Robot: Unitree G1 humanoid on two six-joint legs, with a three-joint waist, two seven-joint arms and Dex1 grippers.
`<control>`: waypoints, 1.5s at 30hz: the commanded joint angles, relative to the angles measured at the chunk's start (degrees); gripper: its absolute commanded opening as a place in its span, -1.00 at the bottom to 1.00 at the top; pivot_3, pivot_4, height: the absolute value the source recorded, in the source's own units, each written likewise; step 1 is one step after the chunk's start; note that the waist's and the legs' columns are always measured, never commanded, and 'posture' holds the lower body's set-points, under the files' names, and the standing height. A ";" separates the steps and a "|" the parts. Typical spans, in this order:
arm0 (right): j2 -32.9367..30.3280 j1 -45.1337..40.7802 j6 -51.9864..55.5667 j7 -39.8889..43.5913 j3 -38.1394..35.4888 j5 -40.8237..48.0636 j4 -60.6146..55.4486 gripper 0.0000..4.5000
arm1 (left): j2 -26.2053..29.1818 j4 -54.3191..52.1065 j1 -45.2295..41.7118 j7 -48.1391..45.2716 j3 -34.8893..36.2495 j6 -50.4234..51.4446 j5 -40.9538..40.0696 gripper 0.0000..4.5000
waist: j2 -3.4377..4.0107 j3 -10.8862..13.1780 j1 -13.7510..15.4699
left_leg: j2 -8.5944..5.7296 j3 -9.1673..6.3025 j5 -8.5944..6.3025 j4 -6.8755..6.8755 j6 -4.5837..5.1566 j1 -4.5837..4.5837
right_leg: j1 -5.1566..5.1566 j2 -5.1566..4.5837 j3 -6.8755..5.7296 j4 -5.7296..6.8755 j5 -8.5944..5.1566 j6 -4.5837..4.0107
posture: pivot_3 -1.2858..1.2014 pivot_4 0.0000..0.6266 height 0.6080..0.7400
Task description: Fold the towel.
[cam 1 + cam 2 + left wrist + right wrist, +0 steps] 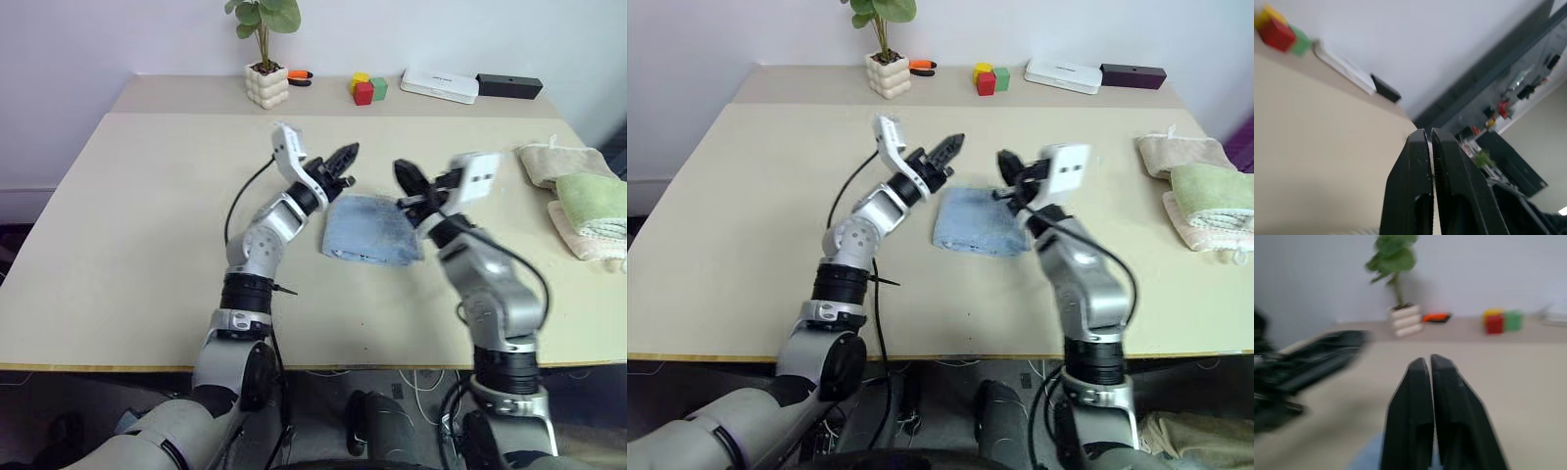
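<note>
Towel (369, 229) is lying on the counter (147, 215) as a compact, roughly square blue pad, just below and between the two tools. Layered edges are showing along its near side, so it is reading as already folded over, at least once and probably more; the exact count of folds cannot be told from these views. Nothing of it is hanging loose or trailing. Judgement: the folding itself is looking essentially done, with at most a squaring-up or a pat-down left, if anything.

Left tool (345, 157) is hovering above the far left corner of the towel, fingers pressed together tip to tip, holding nothing. The left wrist view is confirming this: the two black fingers (1415, 196) are meeting with only a hairline seam between them, no cloth in it.

Right tool (404, 176) is hovering above the far right corner, likewise closed and empty; in its wrist view the fingers (1410, 431) are together, and a patch of blue towel is showing beneath them, apart from the tips. Neither tool is touching the towel or the counter.

Three other folded towels (583, 201), one beige, one green and one pinkish cream, are sitting well off to the right tool's outer side, near the counter edge.
</note>
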 commanded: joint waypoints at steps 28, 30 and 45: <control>-5.98 -1.43 -5.39 -0.80 -9.60 -3.80 15.82 0.50 | 8.14 0.89 3.57 -6.21 -1.99 -7.15 9.79 0.49 | 0.18 -0.03 -1.97 | 0.06 -0.08 0.01 -0.06 -0.02 0.11 | -0.01 0.01 0.06 0.14 -0.01 0.02 | 0.03 -0.52 1.00; -9.40 -4.39 0.36 1.07 -13.16 1.42 15.43 0.97 | 10.55 -0.80 3.68 -7.55 -1.67 -6.40 9.62 0.96 | 0.21 -0.04 -2.01 | 0.06 -0.07 0.01 -0.07 -0.02 0.14 | -0.02 0.01 0.09 0.18 -0.01 0.03 | 0.03 -0.52 1.00; -20.30 -5.56 34.94 13.24 -13.42 17.84 17.86 0.99 | 29.62 -9.36 8.21 -38.90 -2.06 -4.83 3.07 0.98 | 0.22 -0.04 -2.01 | 0.09 -0.04 0.01 -0.11 -0.03 0.13 | -0.07 0.00 0.06 0.23 -0.01 0.01 | 0.03 -0.52 1.00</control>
